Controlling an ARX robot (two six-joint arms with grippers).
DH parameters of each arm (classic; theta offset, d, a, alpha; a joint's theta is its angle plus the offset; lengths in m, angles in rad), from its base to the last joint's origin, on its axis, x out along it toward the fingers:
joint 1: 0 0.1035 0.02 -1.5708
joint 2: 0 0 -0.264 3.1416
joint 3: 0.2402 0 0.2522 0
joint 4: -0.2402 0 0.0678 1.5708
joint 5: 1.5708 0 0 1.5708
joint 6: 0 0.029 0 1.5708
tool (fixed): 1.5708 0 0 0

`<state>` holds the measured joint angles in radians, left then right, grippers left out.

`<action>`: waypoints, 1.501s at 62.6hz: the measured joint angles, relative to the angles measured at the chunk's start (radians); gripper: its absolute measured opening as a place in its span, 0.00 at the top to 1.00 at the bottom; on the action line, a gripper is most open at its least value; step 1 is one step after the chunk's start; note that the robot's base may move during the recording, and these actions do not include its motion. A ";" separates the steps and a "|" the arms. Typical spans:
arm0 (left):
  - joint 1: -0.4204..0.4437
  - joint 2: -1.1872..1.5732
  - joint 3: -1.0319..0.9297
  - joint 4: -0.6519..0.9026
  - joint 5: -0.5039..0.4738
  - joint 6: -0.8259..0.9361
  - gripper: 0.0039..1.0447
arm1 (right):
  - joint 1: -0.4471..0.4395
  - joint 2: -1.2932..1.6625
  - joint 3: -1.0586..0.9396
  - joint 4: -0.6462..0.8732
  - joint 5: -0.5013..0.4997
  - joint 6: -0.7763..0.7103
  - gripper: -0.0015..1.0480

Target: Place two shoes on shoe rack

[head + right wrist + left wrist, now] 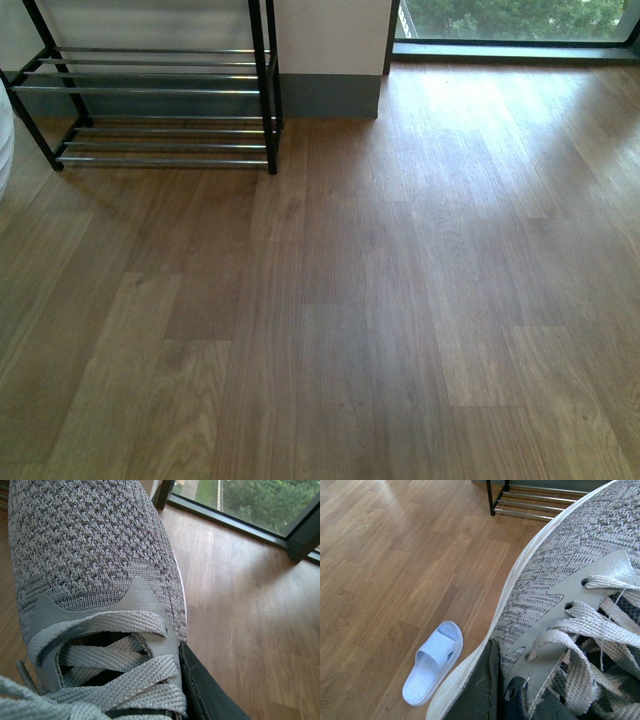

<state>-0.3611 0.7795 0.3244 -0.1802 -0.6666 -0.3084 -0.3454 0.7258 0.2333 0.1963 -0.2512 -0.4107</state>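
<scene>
Our left claw [501,696] grips a grey sneaker [570,565] by its side; we see a pale blue slipper [434,663] on the floor [385,555], the shoe rack [530,502] farther off.

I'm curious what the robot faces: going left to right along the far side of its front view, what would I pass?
White rounded object at the picture's edge → shoe rack → white wall corner with grey skirting → window.
</scene>
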 joint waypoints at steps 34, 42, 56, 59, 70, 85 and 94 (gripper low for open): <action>0.000 0.000 0.000 0.000 0.000 0.000 0.99 | 0.000 0.000 0.000 0.000 0.000 0.000 0.99; 0.000 0.000 0.000 0.000 -0.003 0.000 0.99 | 0.000 0.000 0.000 0.000 -0.001 0.000 0.99; -0.001 0.000 0.000 0.000 0.005 0.000 0.99 | -0.001 0.000 0.000 0.000 0.010 0.000 0.99; -0.001 0.002 0.000 0.000 0.005 0.000 0.99 | -0.001 0.000 0.000 0.000 0.007 0.000 0.99; -0.001 0.001 0.000 0.000 -0.004 0.000 0.99 | 0.000 0.000 0.000 0.000 0.001 0.000 0.99; -0.002 0.002 0.000 0.000 0.002 0.000 0.99 | 0.000 0.001 0.000 0.000 0.003 0.000 0.99; -0.001 0.002 0.000 0.000 0.000 0.000 0.99 | 0.000 0.000 0.000 0.000 0.003 0.000 0.99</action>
<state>-0.3622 0.7811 0.3244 -0.1802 -0.6662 -0.3084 -0.3458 0.7261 0.2333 0.1963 -0.2478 -0.4110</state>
